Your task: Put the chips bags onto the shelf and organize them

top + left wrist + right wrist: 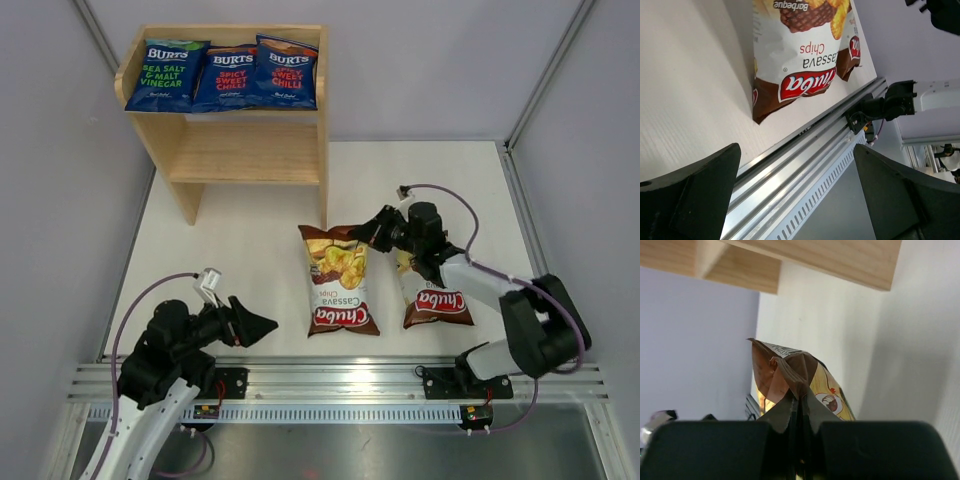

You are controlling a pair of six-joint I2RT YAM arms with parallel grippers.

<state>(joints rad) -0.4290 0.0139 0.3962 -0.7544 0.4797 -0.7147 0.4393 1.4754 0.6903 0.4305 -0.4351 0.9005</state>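
Note:
Three blue Burts bags (222, 73) lie side by side on top of the wooden shelf (245, 150). Two brown-and-cream Chuba bags are in front of it: the left one (338, 280) held up, and the right one (432, 295) on the table. My right gripper (362, 236) is shut on the top corner of the left Chuba bag (790, 377), pinching its crimped edge. My left gripper (262, 326) is open and empty near the front rail, to the left of that bag (800, 60).
The metal rail (340, 380) runs along the table's near edge. The shelf's lower tier (250, 160) shows bare wood. White walls enclose the table on both sides and at the back. The right gripper is in front of the shelf and to its right.

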